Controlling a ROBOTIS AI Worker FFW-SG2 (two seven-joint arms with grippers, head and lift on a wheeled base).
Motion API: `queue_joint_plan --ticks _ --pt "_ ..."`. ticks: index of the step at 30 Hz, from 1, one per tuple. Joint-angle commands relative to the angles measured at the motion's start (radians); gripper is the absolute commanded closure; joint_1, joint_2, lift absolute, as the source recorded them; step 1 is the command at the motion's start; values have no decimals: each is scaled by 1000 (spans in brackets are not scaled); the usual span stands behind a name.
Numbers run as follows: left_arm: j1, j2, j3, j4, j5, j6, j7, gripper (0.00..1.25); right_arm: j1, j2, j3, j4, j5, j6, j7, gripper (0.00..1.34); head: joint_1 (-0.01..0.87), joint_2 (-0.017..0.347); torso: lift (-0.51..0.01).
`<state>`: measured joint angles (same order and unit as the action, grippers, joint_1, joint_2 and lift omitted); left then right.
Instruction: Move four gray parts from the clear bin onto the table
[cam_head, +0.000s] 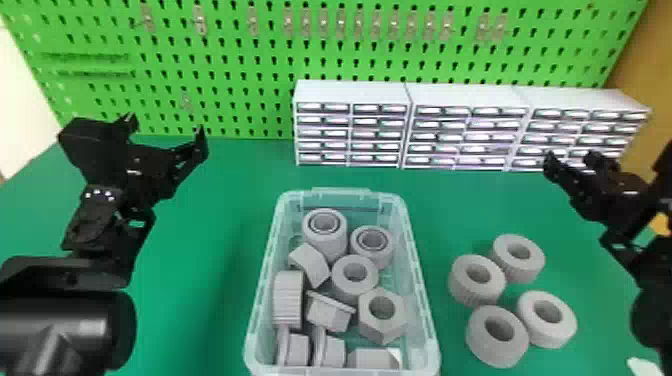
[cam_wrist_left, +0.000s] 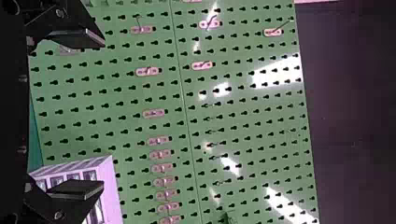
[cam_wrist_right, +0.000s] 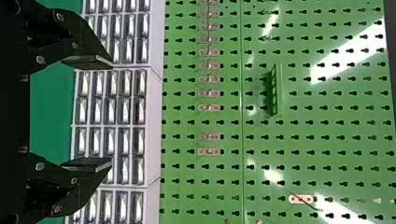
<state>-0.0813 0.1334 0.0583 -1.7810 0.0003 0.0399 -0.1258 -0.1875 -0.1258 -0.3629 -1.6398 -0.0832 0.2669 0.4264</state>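
Note:
The clear bin (cam_head: 422, 300) stands at the front middle of the table, holding several gray parts such as a hex nut (cam_head: 382, 316), a ring (cam_head: 355, 274) and a flanged piece (cam_head: 329, 312). To its right, several thick gray rings (cam_head: 497, 336) lie grouped on the green table. My left gripper (cam_head: 167, 131) hangs left of the bin, open with nothing between its fingers; the left wrist view has the gripper (cam_wrist_left: 103, 114) facing the pegboard. Right of and beyond the loose rings is my right gripper (cam_head: 572, 159); in the right wrist view the gripper (cam_wrist_right: 112, 114) is open and holds nothing.
White drawer cabinets (cam_head: 350, 132) line the table's back, in front of a green pegboard (cam_head: 240, 65) with small metal hooks. A whitish object (cam_head: 645, 367) lies at the lower right edge. Bare green table (cam_head: 215, 220) lies left of the bin.

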Motion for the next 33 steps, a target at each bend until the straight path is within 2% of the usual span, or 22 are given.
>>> queue_joint_plan --ticks 1,33 --pt "0 0 0 0 0 1 0 208 -1 0 1 0 0 0 0 521 678 34 -50" --pt "-2 0 -2 2 -2 1 5 208 -4 2 7 0 0 0 -3 521 678 34 -50"
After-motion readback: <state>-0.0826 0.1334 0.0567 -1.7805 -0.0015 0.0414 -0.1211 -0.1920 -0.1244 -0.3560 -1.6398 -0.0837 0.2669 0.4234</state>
